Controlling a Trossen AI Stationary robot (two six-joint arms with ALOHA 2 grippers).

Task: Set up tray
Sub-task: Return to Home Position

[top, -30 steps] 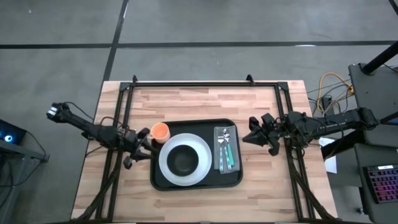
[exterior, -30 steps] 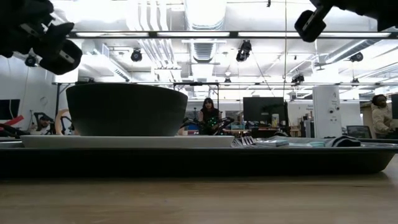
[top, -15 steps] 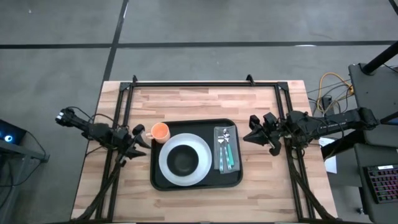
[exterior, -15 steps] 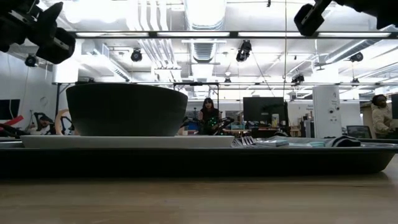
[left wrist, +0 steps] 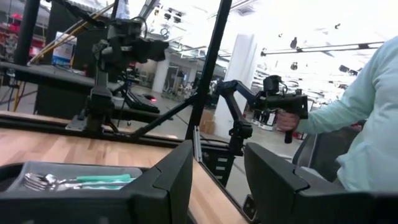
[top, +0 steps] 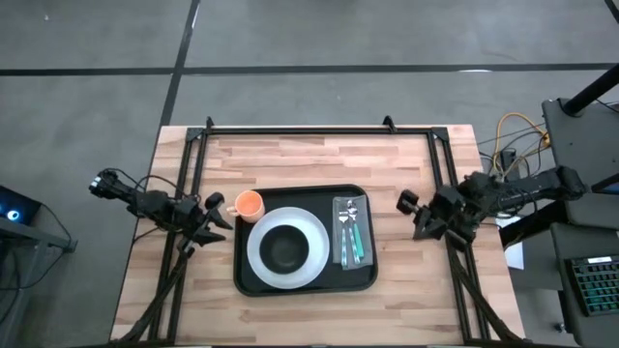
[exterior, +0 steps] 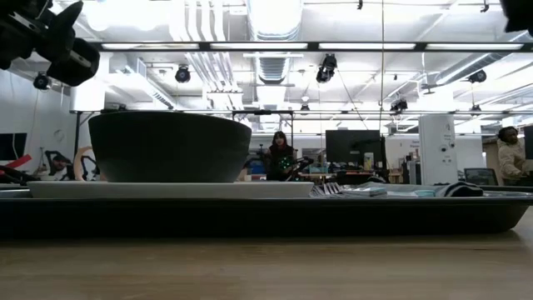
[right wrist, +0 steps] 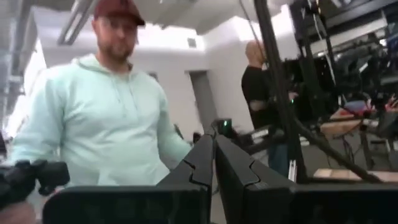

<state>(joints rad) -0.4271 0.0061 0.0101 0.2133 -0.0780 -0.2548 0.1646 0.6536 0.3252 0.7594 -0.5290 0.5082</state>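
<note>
You are looking at the tray (top: 302, 193) sitting mid-table, carrying a white plate (top: 261, 255) and dark bowl (top: 286, 249) — the left gripper (top: 215, 215) hovering just left of it, fingers parted and empty, the right gripper (top: 414, 217) hanging to its right, fingers pressed together, gripping nothing.

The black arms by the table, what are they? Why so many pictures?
They are two robot arms, each ending in a two-finger gripper. One picture looks straight down, one looks level across the table, and one comes from a camera on each wrist. On the wooden table sits a black tray. It carries a white plate with a dark bowl on it, an orange cup in a corner, and a grey napkin with cutlery on it. The left gripper is open, the right gripper is shut; neither holds anything. They wait either side of the tray. The wrist cameras see a person in the room.
</note>
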